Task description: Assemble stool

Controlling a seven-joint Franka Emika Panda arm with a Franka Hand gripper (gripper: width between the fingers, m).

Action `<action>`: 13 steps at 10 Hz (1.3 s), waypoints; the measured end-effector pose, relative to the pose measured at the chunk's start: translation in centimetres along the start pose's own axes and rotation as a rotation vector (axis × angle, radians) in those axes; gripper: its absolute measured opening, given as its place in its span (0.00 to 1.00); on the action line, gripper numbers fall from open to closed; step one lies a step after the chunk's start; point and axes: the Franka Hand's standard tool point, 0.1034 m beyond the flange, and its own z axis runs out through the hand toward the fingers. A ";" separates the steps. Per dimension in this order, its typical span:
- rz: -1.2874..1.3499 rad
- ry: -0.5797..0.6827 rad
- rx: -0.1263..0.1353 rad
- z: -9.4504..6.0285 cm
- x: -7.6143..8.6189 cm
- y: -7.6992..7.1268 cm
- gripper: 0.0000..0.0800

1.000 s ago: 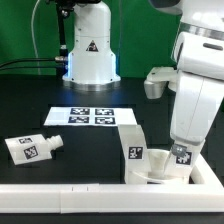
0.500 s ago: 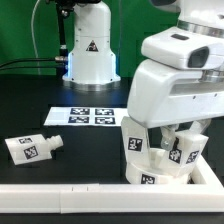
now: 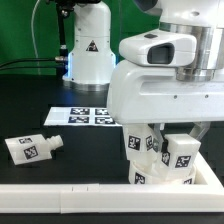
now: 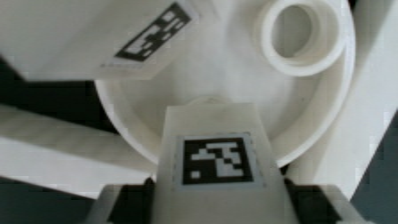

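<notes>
The pincer (image 4: 221,192) is closed snugly on 1 tagged leg (image 4: 217,150), held over the round seat (image 4: 285,100) right beneath it. A 2nd leg (image 4: 160,35) stands just beyond the pincer, beside an open socket (image 4: 302,35). A 3rd leg (image 3: 30,148) lies well apart from it.

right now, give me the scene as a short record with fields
gripper: shut on held leg
held leg: over seat, tag showing
seat: exterior view's right, by rail
second leg: on seat beside held leg
loose leg: lying apart, exterior view's left
marker board: flat, behind seat
</notes>
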 end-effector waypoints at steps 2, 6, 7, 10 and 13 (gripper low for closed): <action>0.288 0.002 0.023 0.0 0.3 0.4 0.42; 0.684 0.007 0.043 0.1 -0.1 1.5 0.42; 0.757 0.006 0.041 0.1 -0.1 1.7 0.42; 1.164 0.005 0.056 0.4 -0.9 2.8 0.42; 1.464 0.020 0.092 0.5 -2.0 3.3 0.42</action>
